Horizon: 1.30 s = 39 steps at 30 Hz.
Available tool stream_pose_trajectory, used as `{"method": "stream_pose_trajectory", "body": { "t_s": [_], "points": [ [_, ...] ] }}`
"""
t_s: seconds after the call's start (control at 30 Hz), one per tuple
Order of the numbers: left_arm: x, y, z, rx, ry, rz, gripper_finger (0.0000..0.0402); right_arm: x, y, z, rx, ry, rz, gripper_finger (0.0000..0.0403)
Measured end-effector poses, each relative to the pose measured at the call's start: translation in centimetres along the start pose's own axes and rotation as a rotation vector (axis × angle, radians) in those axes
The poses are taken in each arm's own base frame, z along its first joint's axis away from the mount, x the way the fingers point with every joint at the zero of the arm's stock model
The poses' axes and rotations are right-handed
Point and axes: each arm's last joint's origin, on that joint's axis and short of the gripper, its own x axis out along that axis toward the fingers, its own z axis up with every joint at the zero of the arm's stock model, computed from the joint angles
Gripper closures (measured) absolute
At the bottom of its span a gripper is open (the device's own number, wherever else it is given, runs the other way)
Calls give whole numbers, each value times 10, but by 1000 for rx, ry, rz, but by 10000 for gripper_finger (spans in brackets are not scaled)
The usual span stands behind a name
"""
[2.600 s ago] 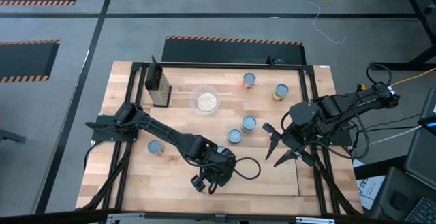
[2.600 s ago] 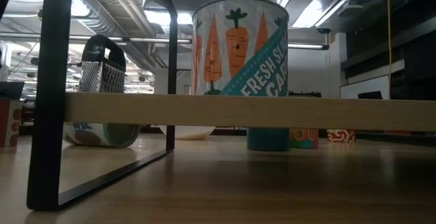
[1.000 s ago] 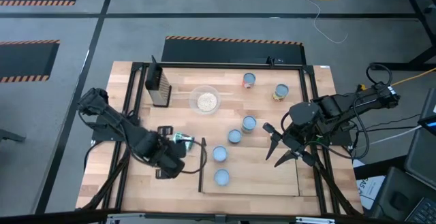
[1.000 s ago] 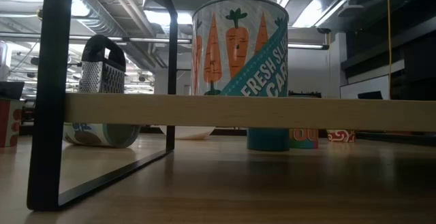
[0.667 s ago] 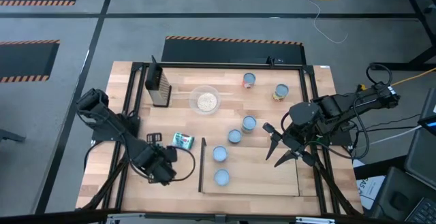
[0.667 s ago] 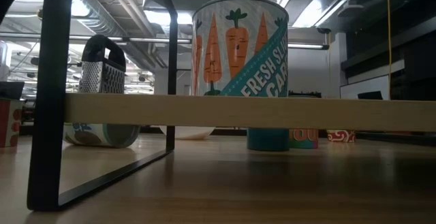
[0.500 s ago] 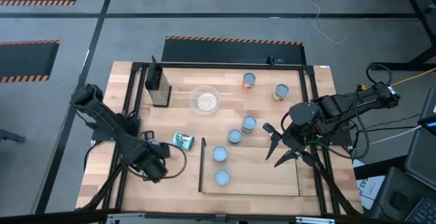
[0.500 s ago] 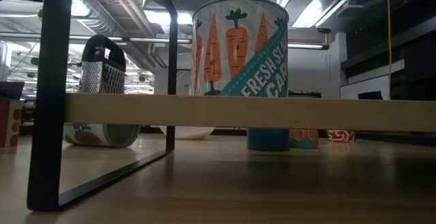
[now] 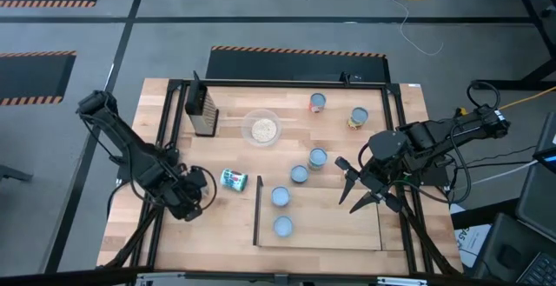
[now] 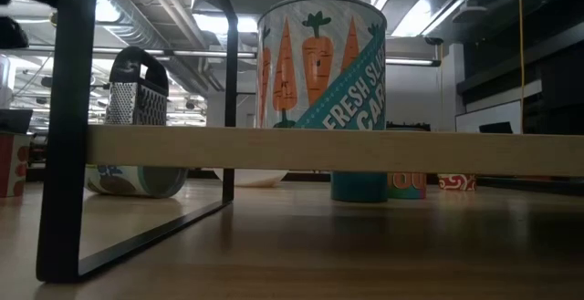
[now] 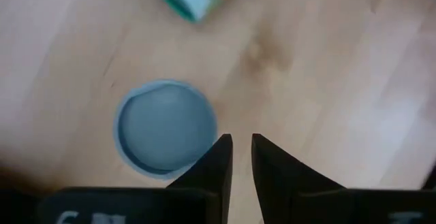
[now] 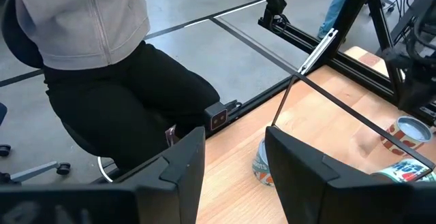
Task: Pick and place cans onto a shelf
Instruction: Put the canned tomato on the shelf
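High view showed the left gripper over the tabletop well to the shelf's left, and in the left wrist view its two dark fingers stood close together with only a thin slit between them, clamped on nothing. Just beside those fingertips, clear of them, an upright can showed its pale blue-silver round top; past it a teal-labelled can lay on its side, between the left gripper and the shelf's dark left edge. Two cans stood upright on the shelf near that edge, and in the low view the nearer one carried an orange carrot label with a teal band. Two more cans stood just off the shelf's far edge, and another pair well beyond it. The right gripper hung over the shelf's right part, fingers spread apart and empty.
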Motion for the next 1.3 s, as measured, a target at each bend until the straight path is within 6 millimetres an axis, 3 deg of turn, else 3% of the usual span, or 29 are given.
{"method": "stream_pose_trajectory", "body": {
  "t_s": [0.2,0.43,0.67,1.3],
  "points": [
    [13,11,2,-133,9,57,317,0,0,0,0,0,0,244],
    [14,11,3,-130,9,55,277,0,0,0,3,0,0,244],
    [16,9,4,-122,-2,49,274,0,0,0,3,0,0,244],
    [48,0,-1,-56,59,216,280,0,0,0,3,0,0,244]
  ]
}}
